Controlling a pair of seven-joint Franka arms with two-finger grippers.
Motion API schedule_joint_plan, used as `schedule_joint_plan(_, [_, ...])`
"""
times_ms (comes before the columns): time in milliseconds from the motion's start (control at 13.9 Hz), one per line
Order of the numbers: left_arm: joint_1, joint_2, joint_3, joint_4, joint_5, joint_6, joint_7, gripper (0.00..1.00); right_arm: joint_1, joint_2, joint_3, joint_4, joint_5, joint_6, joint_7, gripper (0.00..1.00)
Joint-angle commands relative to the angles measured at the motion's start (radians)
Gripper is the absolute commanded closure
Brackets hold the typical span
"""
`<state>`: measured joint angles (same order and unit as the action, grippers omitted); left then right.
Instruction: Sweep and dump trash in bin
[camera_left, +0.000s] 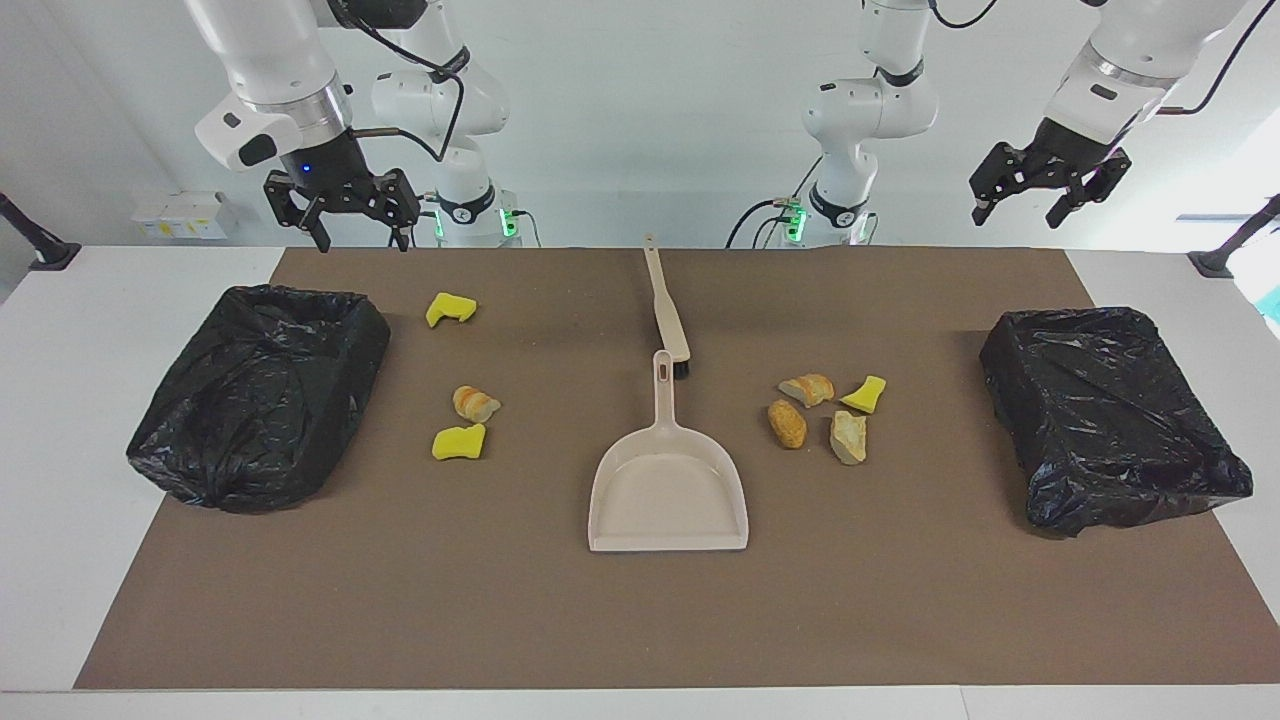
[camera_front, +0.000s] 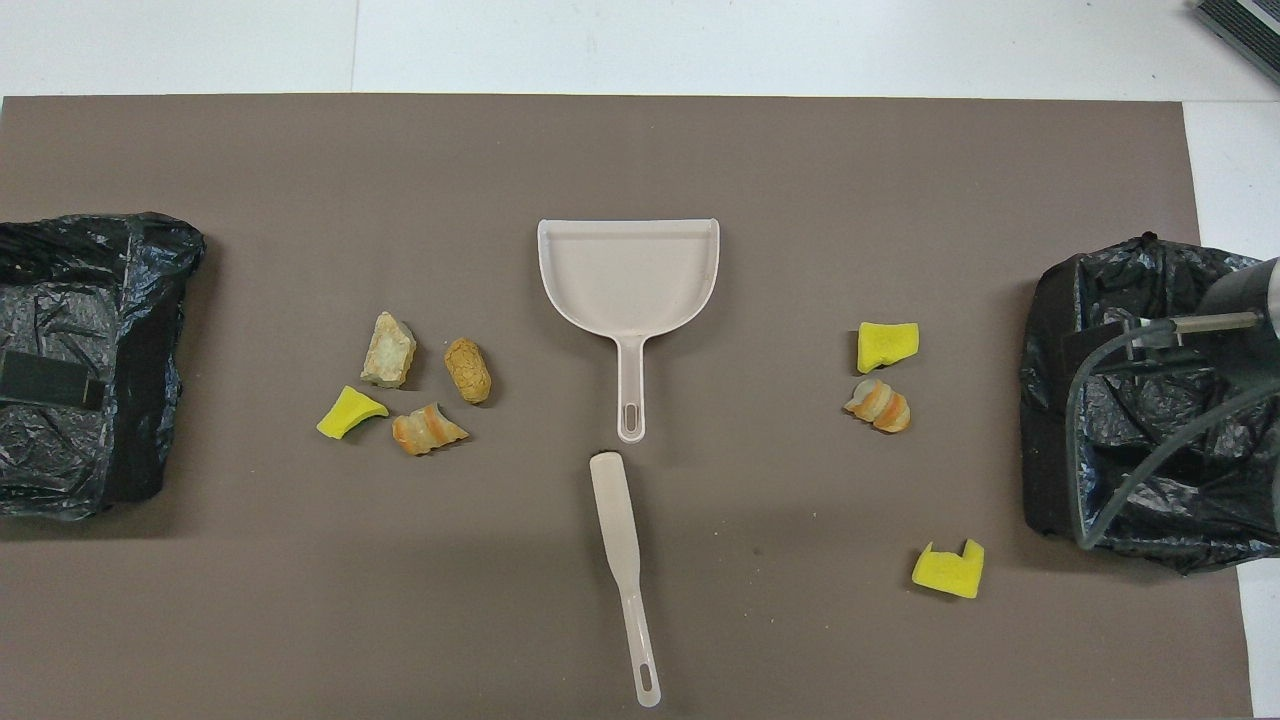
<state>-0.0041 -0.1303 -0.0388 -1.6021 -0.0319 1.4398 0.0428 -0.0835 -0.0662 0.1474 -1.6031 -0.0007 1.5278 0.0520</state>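
Note:
The trash lies in two groups on the brown mat. Toward the right arm's end are two yellow sponge pieces (camera_left: 450, 308) (camera_left: 458, 442) and a bread chunk (camera_left: 475, 403). Toward the left arm's end, three bread chunks (camera_left: 806, 389) (camera_left: 787, 423) (camera_left: 848, 437) sit around one sponge piece (camera_left: 864, 394). Between the groups lies the beige dustpan (camera_left: 668, 490), with the brush (camera_left: 667, 315) nearer the robots, its head at the pan's handle. A black-lined bin (camera_left: 260, 395) (camera_left: 1110, 415) stands at each end. My right gripper (camera_left: 358, 240) and left gripper (camera_left: 1020, 205) hang open and empty above those bins.
In the overhead view the right arm's wrist and cable (camera_front: 1150, 400) cover part of the bin at that end. White table shows around the mat (camera_left: 640, 620). The strip of mat farthest from the robots is bare.

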Motion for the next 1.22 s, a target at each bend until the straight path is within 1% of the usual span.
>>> schedule_joint_plan(0, [-0.011, -0.048, 0.008, -0.059, 0.001, 0.011, -0.001, 0.00, 0.001, -0.010, 0.001, -0.023, 0.011, 0.041, -0.020, 0.00])
schedule_joint_plan(287, [0.001, -0.048, 0.010, -0.059, 0.001, 0.021, 0.005, 0.00, 0.002, -0.006, 0.003, -0.078, 0.013, 0.087, -0.037, 0.00])
schedule_joint_plan(430, [0.001, -0.048, 0.010, -0.061, 0.001, 0.019, 0.005, 0.00, 0.004, -0.007, 0.003, -0.116, 0.013, 0.150, -0.058, 0.00])
schedule_joint_plan(574, [0.001, -0.048, 0.010, -0.061, 0.001, 0.017, 0.005, 0.00, 0.004, -0.004, 0.003, -0.136, 0.013, 0.160, -0.090, 0.00])
schedule_joint_plan(717, [-0.007, -0.049, 0.010, -0.061, 0.001, 0.013, -0.003, 0.00, 0.004, 0.015, 0.004, -0.167, 0.013, 0.173, -0.095, 0.00])
schedule_joint_plan(860, [-0.011, -0.052, 0.008, -0.065, 0.001, 0.008, -0.006, 0.00, 0.004, 0.017, 0.004, -0.210, 0.013, 0.228, -0.096, 0.00])
schedule_joint_plan(1004, [-0.014, -0.078, 0.005, -0.100, 0.001, 0.011, -0.008, 0.00, 0.007, 0.031, 0.009, -0.224, 0.013, 0.233, -0.125, 0.00])
schedule_joint_plan(1147, [-0.046, -0.101, 0.005, -0.137, 0.000, 0.014, -0.009, 0.00, 0.017, 0.060, 0.009, -0.232, 0.013, 0.247, -0.150, 0.00])
